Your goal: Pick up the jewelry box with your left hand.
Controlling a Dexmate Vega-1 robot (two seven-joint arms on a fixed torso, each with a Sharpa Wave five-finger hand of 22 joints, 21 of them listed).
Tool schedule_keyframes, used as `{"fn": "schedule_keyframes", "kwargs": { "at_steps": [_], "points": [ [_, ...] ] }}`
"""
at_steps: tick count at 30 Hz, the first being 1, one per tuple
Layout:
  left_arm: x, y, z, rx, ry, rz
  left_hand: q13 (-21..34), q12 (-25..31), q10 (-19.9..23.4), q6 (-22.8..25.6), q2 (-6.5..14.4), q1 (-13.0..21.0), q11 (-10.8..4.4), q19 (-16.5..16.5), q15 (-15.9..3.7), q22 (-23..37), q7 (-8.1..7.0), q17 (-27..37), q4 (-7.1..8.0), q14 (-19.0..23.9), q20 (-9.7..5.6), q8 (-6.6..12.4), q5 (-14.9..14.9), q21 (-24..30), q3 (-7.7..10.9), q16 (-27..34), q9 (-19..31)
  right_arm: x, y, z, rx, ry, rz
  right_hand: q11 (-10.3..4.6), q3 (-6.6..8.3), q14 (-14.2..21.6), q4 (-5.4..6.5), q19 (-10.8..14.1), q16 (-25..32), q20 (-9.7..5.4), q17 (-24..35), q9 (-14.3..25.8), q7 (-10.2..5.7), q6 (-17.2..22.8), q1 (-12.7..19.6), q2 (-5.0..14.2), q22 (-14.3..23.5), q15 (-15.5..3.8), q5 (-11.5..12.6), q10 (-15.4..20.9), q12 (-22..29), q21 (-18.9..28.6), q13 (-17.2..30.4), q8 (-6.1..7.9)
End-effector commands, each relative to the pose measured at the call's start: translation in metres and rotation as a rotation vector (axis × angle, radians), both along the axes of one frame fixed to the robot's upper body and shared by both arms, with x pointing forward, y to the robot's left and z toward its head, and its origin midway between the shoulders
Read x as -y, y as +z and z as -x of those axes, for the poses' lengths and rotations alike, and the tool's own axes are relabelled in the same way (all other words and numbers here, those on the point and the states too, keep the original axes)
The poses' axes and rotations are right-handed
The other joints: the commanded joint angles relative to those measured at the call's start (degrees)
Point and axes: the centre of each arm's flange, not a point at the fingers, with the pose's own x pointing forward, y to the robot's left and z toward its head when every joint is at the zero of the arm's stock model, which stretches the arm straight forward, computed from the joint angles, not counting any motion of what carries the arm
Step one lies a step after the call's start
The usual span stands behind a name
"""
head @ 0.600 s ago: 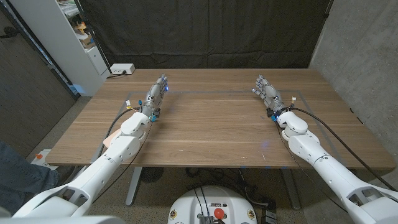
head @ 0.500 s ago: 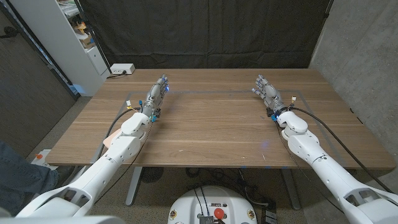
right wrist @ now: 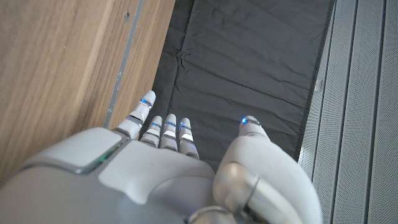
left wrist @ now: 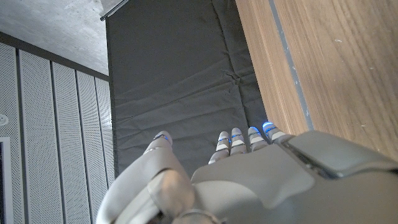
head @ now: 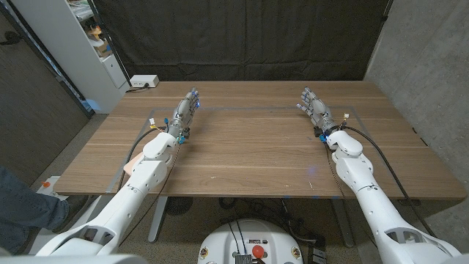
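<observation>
My left hand point(head: 186, 108) is stretched out over the far left part of the wooden table point(head: 249, 150), fingers straight and apart, holding nothing. My right hand point(head: 313, 106) mirrors it on the far right, fingers extended and empty. In the left wrist view my left hand point(left wrist: 249, 180) stands on its edge beside the table surface point(left wrist: 336, 68), fingertips pointing at the black curtain. The right wrist view shows my right hand point(right wrist: 161, 174) the same way next to the table point(right wrist: 56, 68). I see no jewelry box in any view.
A black curtain point(head: 242, 37) hangs behind the table. A small white box point(head: 143, 81) sits on the table at the back left, near a white shelf unit point(head: 73, 44). A concrete wall point(head: 425, 66) stands on the right. A person's leg point(head: 22, 202) is at the left edge.
Both hands stay where they were. The forearms near the bottom corners have shifted slightly.
</observation>
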Motion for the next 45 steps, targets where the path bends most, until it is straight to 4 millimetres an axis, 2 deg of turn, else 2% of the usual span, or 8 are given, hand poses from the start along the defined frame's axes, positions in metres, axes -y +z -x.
{"fn": "schedule_keyframes", "kwargs": {
  "at_steps": [1,28,45],
  "points": [
    [-0.001,0.001,0.003,0.001,0.001,-0.004,0.3,0.2,-0.3,0.2,0.2,0.6,-0.09,-0.6,-0.01,0.1,0.47,0.3,-0.18,0.0,0.31,0.28,0.2,-0.2,0.35,0.2,0.2,0.002,-0.005,0.002,-0.012,-0.007,0.014,0.55,0.24,0.0,-0.07,0.6,0.3,0.04,0.1,-0.1,0.0,0.3,0.3,0.02,0.2,0.59,0.4,0.2,-0.4,-0.3,-0.1,0.36],
    [-0.004,0.003,0.024,0.021,0.017,-0.021,0.2,0.2,-0.1,0.3,0.6,0.8,-0.08,-0.4,0.01,0.1,0.42,0.2,-0.44,0.0,0.55,0.26,0.1,-0.7,0.48,0.2,0.2,0.008,-0.002,0.011,0.008,-0.003,0.03,0.53,0.07,-0.1,-0.18,0.7,0.3,0.11,-0.5,-0.7,-0.1,0.1,0.1,0.14,0.3,0.5,0.5,0.3,-1.0,-1.1,-0.5,0.33],
    [-0.006,0.005,0.035,0.033,0.038,-0.034,0.2,0.2,-0.1,0.4,0.8,1.0,-0.04,-0.4,0.0,0.1,0.44,0.2,-0.64,0.1,0.7,0.26,0.0,-1.0,0.58,0.2,0.2,0.011,-0.004,0.008,0.002,0.004,0.025,0.48,-0.02,-0.1,-0.24,0.9,0.2,0.13,-0.8,-1.0,-0.12,0.2,0.1,0.17,0.3,0.55,0.5,0.4,-1.3,-1.5,-0.6,0.39]
  ]
}}
